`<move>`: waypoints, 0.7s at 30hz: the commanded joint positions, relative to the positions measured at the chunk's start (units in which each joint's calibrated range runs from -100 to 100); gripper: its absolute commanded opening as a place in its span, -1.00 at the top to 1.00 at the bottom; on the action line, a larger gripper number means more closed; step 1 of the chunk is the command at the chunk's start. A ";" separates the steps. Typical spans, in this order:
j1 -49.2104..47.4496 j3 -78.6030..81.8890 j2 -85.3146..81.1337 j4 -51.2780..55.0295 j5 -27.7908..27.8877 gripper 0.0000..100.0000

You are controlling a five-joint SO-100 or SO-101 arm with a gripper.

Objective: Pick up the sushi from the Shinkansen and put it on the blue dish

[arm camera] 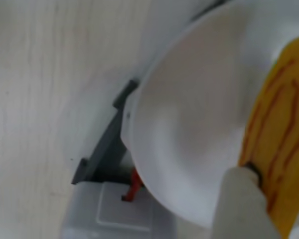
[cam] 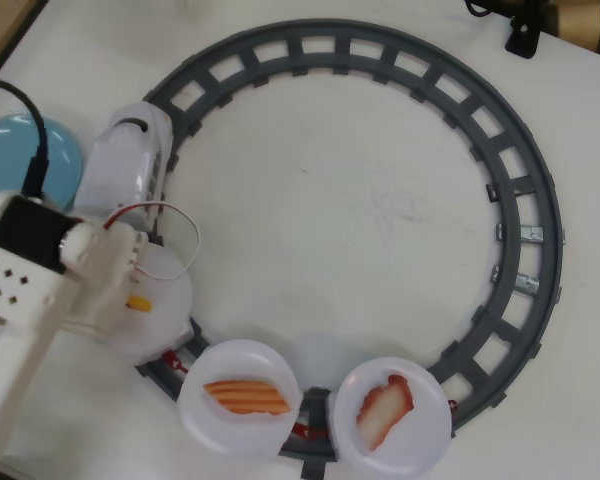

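In the wrist view, a white finger (arm camera: 244, 204) of the end effector (cam: 130, 295) touched the sushi (arm camera: 279, 149) at lower right, on a white plate (arm camera: 189, 129); whether it was clamped could not be told. Overhead, the Shinkansen (cam: 130, 165) sat upper left beside the blue dish (cam: 10, 160) on the worktop (cam: 340, 200).

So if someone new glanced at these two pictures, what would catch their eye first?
Probably the big grey ring of toy track filling the overhead view, with the white bullet train at its left and two round white plates at the bottom carrying an orange striped piece and a red-and-white piece. Next, the white arm's gripper over the left plate, and the wrist view's yellow wavy-lined egg sushi against a white fingertip.
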 commanded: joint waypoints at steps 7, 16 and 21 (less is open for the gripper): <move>-9.13 -10.45 0.18 3.47 0.28 0.94; -14.32 -27.04 15.11 4.07 1.22 0.94; -19.08 -41.92 25.07 7.04 1.22 0.94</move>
